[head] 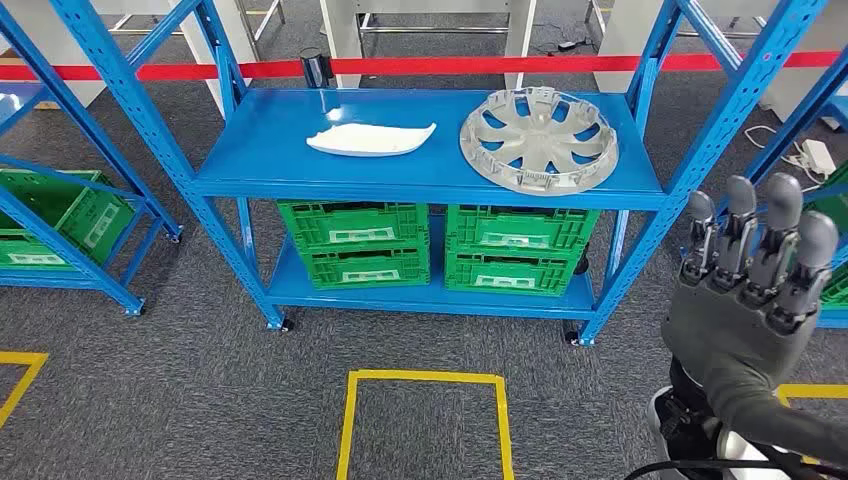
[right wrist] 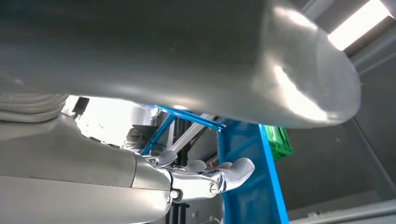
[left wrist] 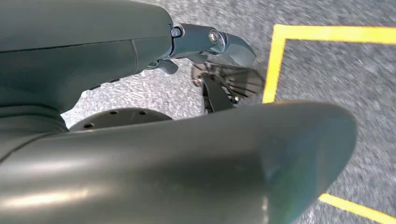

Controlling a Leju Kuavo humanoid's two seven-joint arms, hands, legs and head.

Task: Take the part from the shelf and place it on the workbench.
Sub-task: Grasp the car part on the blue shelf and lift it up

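We see the wheel cover point(head: 539, 139) lying flat at the right end of the blue shelf point(head: 260, 150), beside a white curved panel point(head: 371, 139). The right hand point(head: 755, 290) is raised near the shelf's right post, fingers extended and apart, holding nothing. The left hand point(left wrist: 205, 44) hangs over grey carpet, fingers extended, holding nothing.

Background clutter around the blue rack

Four green crates point(head: 437, 243) are sitting stacked in pairs on the lower level, more green crates point(head: 55, 215) are sitting in the rack to the left. Red barrier tape point(head: 420, 66) is running across behind, passing a black post point(head: 312, 66). Yellow floor tape point(head: 424, 380) is outlining a square on the grey carpet point(head: 200, 380); white cabling point(head: 812, 155) is lying at far right.
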